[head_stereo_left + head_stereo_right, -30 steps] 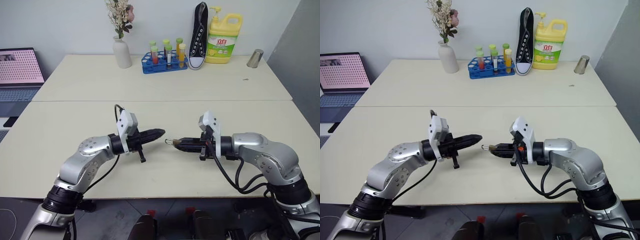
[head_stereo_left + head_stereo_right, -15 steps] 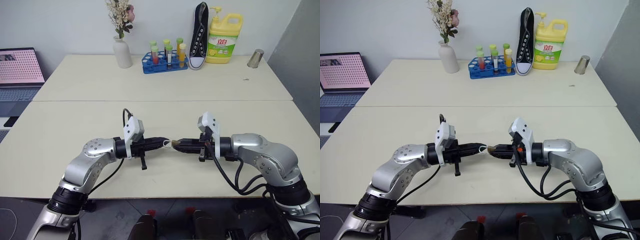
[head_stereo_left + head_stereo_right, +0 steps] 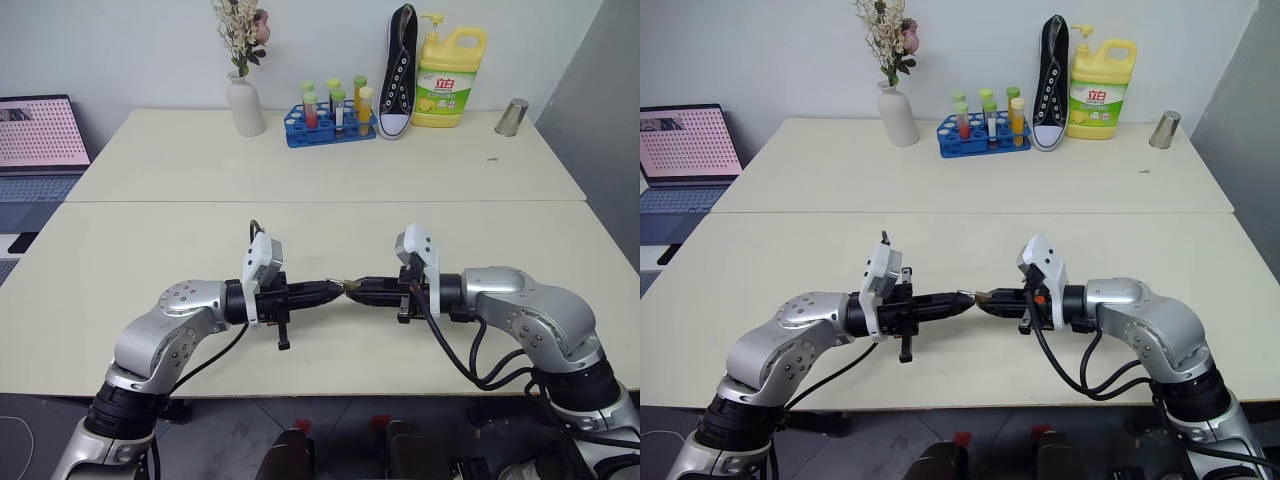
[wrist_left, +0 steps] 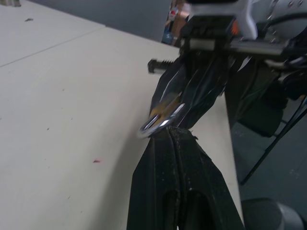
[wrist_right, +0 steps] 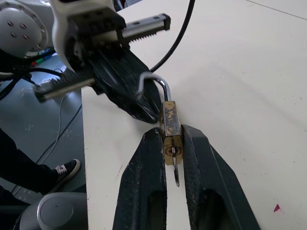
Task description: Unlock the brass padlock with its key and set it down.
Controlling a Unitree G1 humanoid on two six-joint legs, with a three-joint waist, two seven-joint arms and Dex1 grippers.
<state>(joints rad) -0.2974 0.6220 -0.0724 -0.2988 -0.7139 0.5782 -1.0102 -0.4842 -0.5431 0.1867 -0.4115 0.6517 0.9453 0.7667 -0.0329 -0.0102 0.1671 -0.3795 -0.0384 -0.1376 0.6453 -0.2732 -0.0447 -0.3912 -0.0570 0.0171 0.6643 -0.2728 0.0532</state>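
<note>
Behind pale table, grey wall.

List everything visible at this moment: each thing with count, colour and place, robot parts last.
brass padlock: one, brass body, silver shackle, between the right gripper's fingers, key in its keyhole
vase of dried flowers: one, white, far table, left
test tube rack: one, blue, coloured tubes, far table middle
shoe: one, black and white, upright against the wall
detergent bottle: one, yellow, beside the shoe
metal cup: one, silver, far right
laptop: one, pink screen, far left
left gripper: black, shut, tips at the shackle
right gripper: black, shut on the padlock
</note>
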